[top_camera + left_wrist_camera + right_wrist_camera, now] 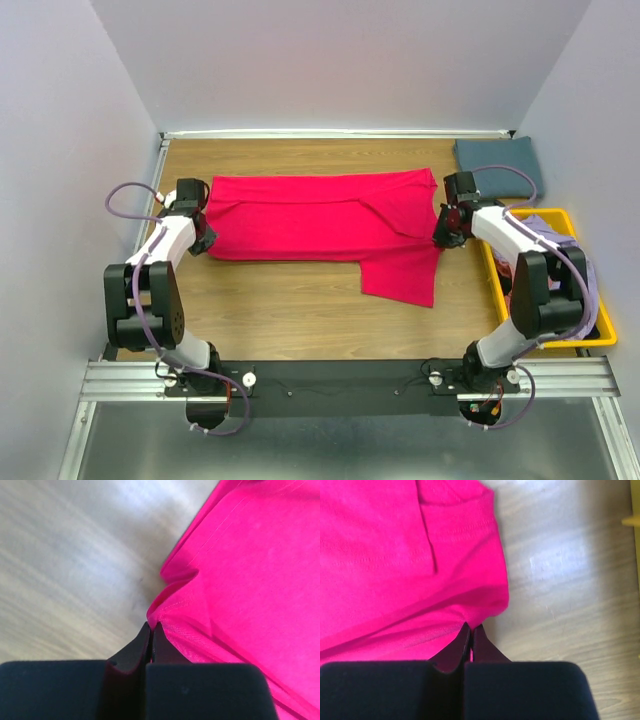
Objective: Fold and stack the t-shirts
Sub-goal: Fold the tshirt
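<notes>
Left end effector (151,626): jaws pressed together on a small pinch of hem at the left edge of the crimson-pink t-shirt (250,580), with the cloth puckering up to the tips. Right end effector (471,626): jaws likewise pressed together, pinching the opposite edge of the same garment, which rises in a fold to the tips. The overhead view shows the crimson-pink t-shirt lying between the two arms, its long axis running left to right across the surface (280,300). Each arm holds the end on its own side, so neither is nearer the whole. The garment is partly folded along its far half, and one flap at the right end trails toward the near edge. Judgement: the next fold depends on both held ends travelling together across that long axis; uneven travel would skew the cloth. A blue-grey t-shirt (497,160) lies folded at the far right corner, well apart from the left arm and near the right. A yellow bin (600,335) stands at the right edge and holds lavender cloth (545,228), apparently another garment. Plain pale walls (330,60) enclose the wooden surface on three sides.
</notes>
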Controlling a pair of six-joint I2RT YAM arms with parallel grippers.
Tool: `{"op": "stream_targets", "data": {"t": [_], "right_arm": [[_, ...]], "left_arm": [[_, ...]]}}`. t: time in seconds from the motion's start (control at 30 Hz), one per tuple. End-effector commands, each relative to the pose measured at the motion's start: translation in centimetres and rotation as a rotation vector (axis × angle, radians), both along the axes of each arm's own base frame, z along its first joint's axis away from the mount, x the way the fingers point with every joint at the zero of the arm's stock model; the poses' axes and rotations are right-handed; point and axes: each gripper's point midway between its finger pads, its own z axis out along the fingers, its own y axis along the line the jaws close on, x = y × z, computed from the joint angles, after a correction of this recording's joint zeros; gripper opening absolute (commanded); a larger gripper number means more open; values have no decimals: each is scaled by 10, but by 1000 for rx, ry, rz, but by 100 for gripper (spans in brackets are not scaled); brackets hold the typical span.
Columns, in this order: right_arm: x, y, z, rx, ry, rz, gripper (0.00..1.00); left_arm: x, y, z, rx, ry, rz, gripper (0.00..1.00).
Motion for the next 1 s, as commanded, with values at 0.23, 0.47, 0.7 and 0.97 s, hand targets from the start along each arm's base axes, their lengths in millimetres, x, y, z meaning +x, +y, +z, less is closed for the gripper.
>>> {"op": "stream_targets", "data": {"t": [0.23, 0.47, 0.7, 0.97], "right_arm": [[37, -16, 0, -38, 17, -20, 1], [54, -15, -6, -18, 29, -24, 1], [64, -14, -18, -11, 53, -35, 1], [75, -15, -27, -14, 64, -33, 1]], "left_arm": [[48, 12, 2, -4, -51, -7, 0], [70, 13, 0, -15, -64, -11, 0], [88, 15, -4, -18, -73, -7, 0], [94, 14, -16, -30, -77, 8, 0]]}}
